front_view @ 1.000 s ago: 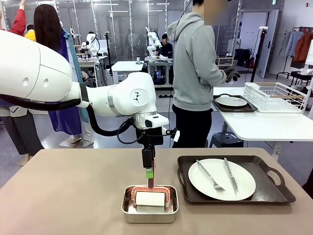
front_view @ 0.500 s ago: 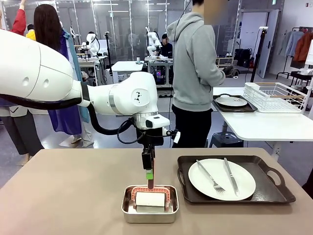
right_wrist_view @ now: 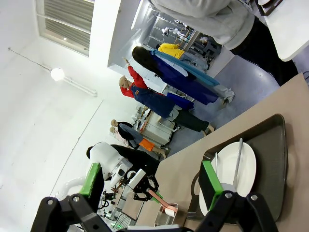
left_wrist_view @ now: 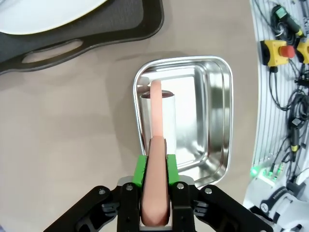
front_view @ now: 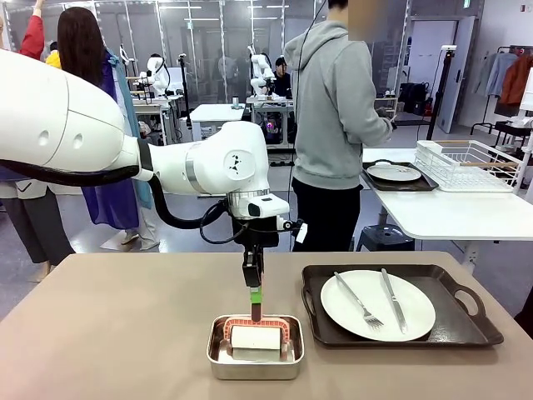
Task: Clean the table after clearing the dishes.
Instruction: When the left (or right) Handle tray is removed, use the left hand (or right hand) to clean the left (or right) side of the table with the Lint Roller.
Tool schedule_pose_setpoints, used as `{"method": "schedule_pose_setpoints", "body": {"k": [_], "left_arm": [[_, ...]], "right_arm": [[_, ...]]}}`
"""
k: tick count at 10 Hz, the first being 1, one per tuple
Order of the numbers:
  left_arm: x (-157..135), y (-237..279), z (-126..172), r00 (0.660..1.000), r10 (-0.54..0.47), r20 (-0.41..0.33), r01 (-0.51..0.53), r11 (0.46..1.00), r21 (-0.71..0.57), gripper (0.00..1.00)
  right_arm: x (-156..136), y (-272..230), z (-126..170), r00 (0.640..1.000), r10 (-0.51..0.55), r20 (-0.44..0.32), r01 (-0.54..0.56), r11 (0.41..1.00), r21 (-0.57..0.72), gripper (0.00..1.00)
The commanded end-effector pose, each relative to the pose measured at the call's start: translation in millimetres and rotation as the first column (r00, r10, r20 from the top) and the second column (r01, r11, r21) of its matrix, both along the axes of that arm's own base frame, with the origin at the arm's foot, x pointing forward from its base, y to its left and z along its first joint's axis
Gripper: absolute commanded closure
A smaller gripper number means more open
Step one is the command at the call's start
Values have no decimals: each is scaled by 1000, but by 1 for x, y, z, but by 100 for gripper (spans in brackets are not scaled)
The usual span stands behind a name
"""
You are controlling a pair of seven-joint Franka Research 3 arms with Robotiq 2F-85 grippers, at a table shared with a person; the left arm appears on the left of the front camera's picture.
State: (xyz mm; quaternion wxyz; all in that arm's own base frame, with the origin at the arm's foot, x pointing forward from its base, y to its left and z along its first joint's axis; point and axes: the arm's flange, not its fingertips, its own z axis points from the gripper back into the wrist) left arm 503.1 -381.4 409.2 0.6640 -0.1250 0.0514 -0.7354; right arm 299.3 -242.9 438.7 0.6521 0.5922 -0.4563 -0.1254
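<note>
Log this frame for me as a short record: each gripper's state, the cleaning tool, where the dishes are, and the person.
left gripper: shut on the pink roller handle
roller: lying in the steel pan on the table
right gripper: open, holding nothing, up above the table
dishes on table: plate with fork and knife on a dark tray, robot's right of the pan
dishes moved off: second plate on second tray, on the white table
person: standing at the white table, turned toward it
</note>
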Motion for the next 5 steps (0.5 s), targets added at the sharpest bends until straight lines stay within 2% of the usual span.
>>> {"method": "schedule_pose_setpoints", "body": {"k": [1,2,3,4,5], "left_arm": [[-5,8,8,1000,7,10,-7,1000,14,100],[-10,10,18,999,18,36,-19,999,33,100],[-19,15,35,998,42,50,-44,998,37,88],[-27,22,59,980,178,89,-180,984,15,88],[-30,39,95,926,354,133,-350,935,-51,88]], "right_arm": [[-3,1,2,1000,-6,7,6,1000,-1,0],[-3,1,2,1000,-6,7,6,1000,-1,0],[-3,1,2,1000,-6,7,6,1000,-1,0],[-3,1,2,1000,-6,7,6,1000,-1,0],[-3,1,2,1000,-6,7,6,1000,-1,0]]}}
